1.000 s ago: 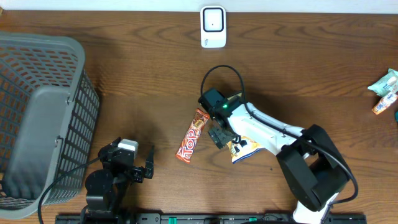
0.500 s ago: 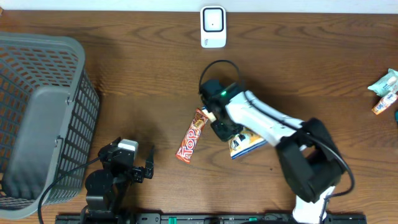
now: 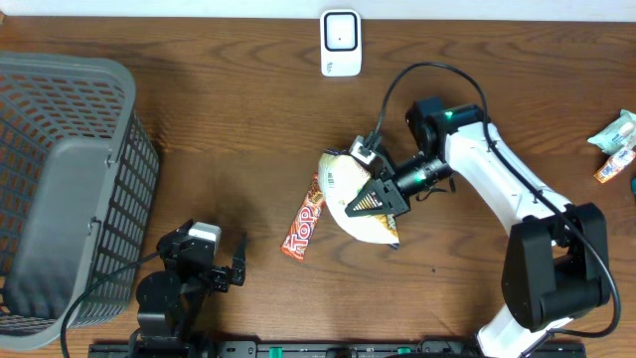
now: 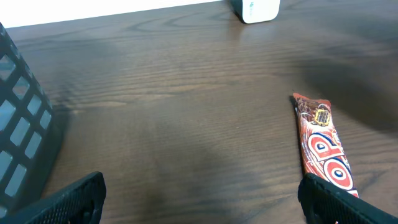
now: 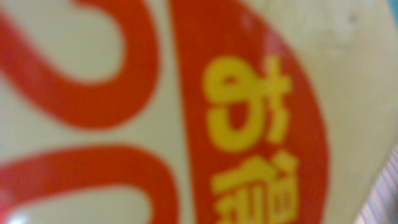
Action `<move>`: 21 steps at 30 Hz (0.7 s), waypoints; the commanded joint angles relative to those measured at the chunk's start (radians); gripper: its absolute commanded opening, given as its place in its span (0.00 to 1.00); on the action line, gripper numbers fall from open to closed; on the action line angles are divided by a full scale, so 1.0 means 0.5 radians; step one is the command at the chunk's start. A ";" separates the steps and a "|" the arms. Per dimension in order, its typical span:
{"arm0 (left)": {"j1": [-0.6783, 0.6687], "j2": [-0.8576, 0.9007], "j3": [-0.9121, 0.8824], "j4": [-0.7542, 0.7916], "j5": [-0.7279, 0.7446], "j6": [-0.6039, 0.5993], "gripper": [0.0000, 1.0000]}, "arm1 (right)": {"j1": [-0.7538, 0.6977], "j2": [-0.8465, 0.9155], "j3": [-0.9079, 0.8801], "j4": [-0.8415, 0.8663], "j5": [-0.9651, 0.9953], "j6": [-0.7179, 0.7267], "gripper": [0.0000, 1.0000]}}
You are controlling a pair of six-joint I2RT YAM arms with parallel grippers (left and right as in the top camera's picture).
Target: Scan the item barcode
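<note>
The right end effector (image 3: 381,195) was clamped narrow on the snack bag (image 3: 356,189), and the bag looked to be held up off the surface (image 3: 229,129), near the middle. On the right wrist view there was nothing but blurred cream wrapper with red and yellow lettering (image 5: 186,112), pressed right up against the lens. No barcode showed on the bag from any view, so which face carried it could not be told.

The scanner (image 3: 340,42), a small white unit, stood at the far edge of the surface, well apart from the bag. So by my reading the pickup was done, but the scan itself was not: the bag had yet to be carried across to the scanner and turned so its code faced it.

The left end effector (image 4: 205,202) sat wide open and empty at the near edge, beside the grey basket (image 3: 60,179). The red candy bar (image 3: 305,218) lay flat on the surface just beside the bag, untouched. A few small packets (image 3: 614,144) waited at the far right edge.
</note>
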 commanded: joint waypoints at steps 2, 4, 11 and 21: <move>-0.005 -0.011 -0.026 -0.041 -0.007 0.028 0.98 | 0.021 0.014 -0.101 -0.009 -0.811 -0.787 0.01; -0.005 -0.011 -0.026 -0.041 -0.007 0.028 0.98 | 0.075 0.014 -0.105 -0.003 -0.811 -1.085 0.01; -0.005 -0.011 -0.026 -0.041 -0.007 0.028 0.98 | 0.134 0.014 -0.105 0.109 -0.811 -1.553 0.01; -0.005 -0.011 -0.026 -0.041 -0.007 0.028 0.98 | 0.059 0.014 -0.105 0.146 -0.811 -1.363 0.01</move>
